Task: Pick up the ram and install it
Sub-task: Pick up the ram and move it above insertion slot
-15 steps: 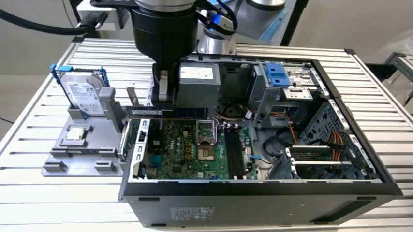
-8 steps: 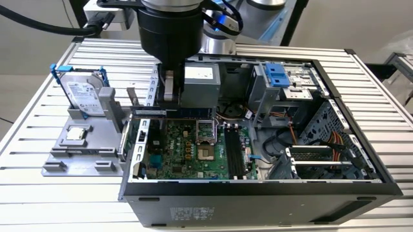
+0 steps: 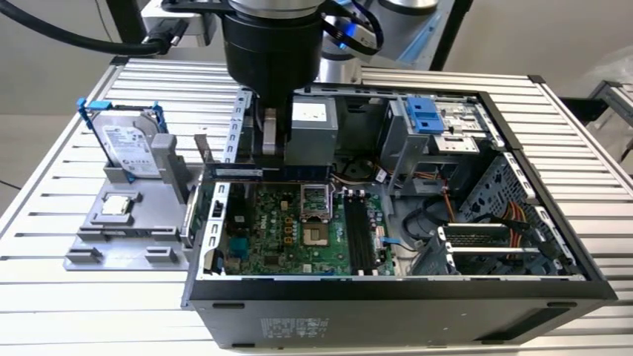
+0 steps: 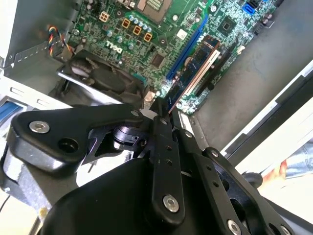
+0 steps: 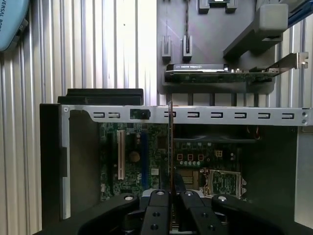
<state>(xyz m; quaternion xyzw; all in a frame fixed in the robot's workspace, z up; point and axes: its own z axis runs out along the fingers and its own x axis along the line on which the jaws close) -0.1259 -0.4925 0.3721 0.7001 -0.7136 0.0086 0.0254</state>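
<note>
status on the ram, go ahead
Gripper shut on the ram. Ram held above the motherboard, not seated. Nothing seen in the way.

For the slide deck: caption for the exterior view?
Tool shut on the ram, holding it above the motherboard inside the open computer case.

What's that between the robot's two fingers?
The ram, a thin stick, is clamped in the gripper. The first wrist view shows it edge-on, above the open computer's board.
</note>
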